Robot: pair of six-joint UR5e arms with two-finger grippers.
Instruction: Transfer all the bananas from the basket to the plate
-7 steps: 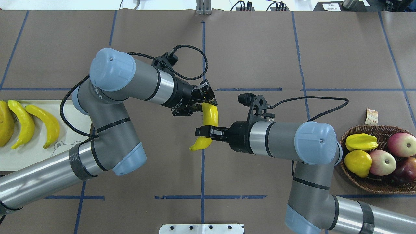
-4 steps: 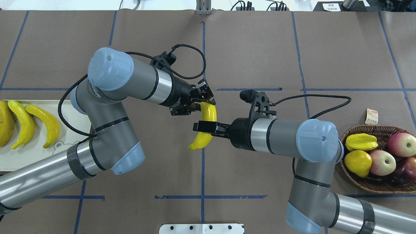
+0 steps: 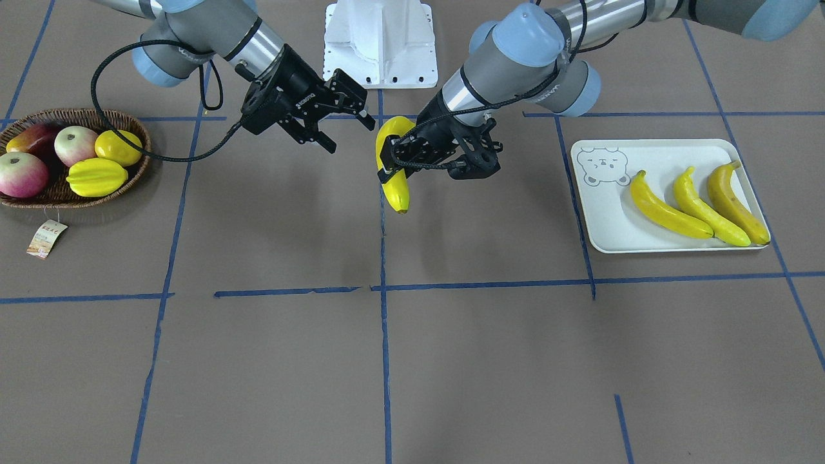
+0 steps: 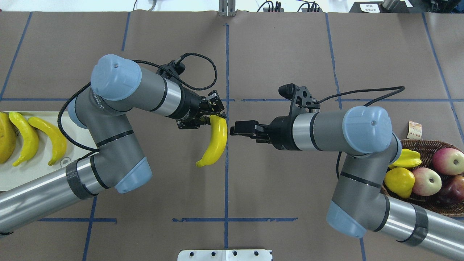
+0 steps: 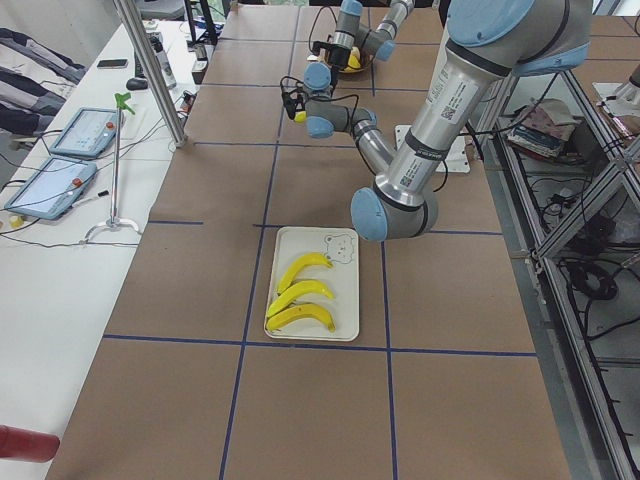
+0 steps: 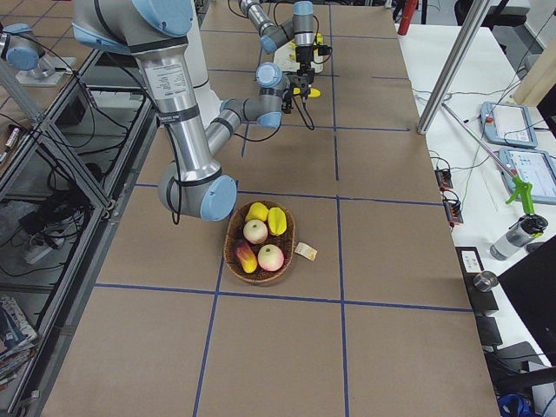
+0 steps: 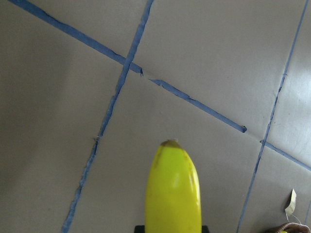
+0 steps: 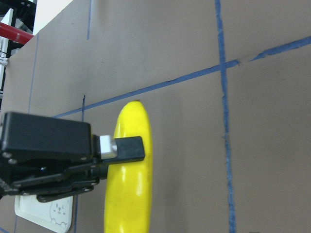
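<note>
The banana (image 4: 214, 141) is in my left gripper (image 4: 212, 115), which is clamped around its middle. It is held nearly level above the middle of the worktop (image 4: 282, 58), just beside the blue tape line (image 4: 226, 188) that runs away from my base, clear of the surface. My right gripper (image 4: 237, 128) is level with it, just beside it and not touching, jaws apart and holding nothing.

The plate (image 3: 670, 145) lies at the worktop's end on my left. A grey bear face (image 3: 602, 166) is printed in one corner; I can read no lettering on it. Three bananas (image 3: 706, 209) lie side by side in it, the outermost a darker orange-yellow.

The basket (image 3: 135, 122) sits at the opposite end, on my right. It holds a ridged starfruit (image 3: 97, 177), a lemon (image 3: 119, 147), two apples and a mango (image 3: 76, 145), with no banana in it. Its paper tag (image 3: 46, 237) lies on the worktop just beside the rim, the print too small to read.
</note>
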